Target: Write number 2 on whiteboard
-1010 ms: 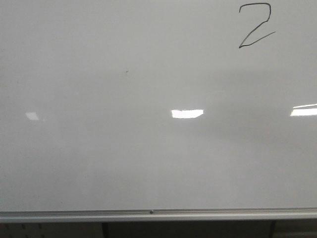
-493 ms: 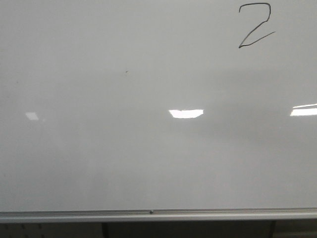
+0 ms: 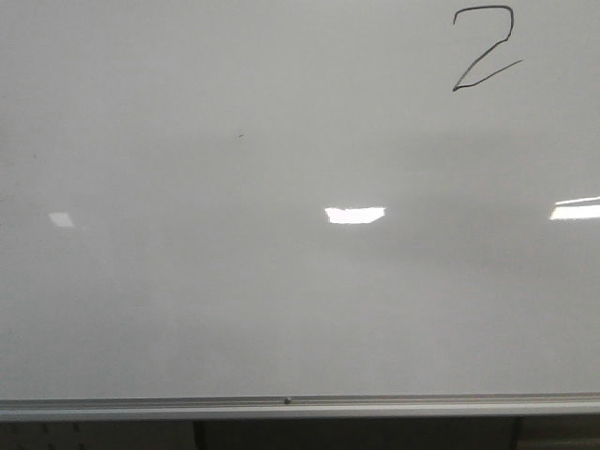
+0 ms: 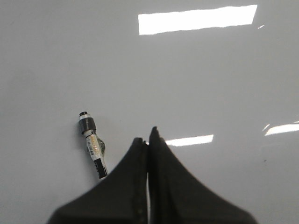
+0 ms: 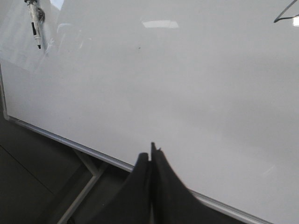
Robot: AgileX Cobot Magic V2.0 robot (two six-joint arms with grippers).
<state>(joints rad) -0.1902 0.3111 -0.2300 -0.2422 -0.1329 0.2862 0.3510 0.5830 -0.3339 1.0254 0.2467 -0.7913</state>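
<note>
- One number 2 is drawn in thin dark lines at the upper right of the front view, on the whiteboard.
- Its bottom line slants up to the right.
- My whiteboard fills nearly the whole front view, and its silver rail runs along the bottom of the frame.
- Three bright light spots shine across the middle of the board, and a tiny dark speck sits up and left of the middle.
- My left gripper is at the bottom middle of the left wrist view. Its two black fingers are pressed together with nothing between them.
- A marker shows just left of those fingers in that view, against the shiny white surface. My fingers are not touching it.
- My right gripper is at the bottom middle of the right wrist view. Its fingers are pressed together too, and they hold nothing.
- In that view a marker shows in the upper left corner, and a bit of the number 2 peeks in at the upper right edge.
</note>
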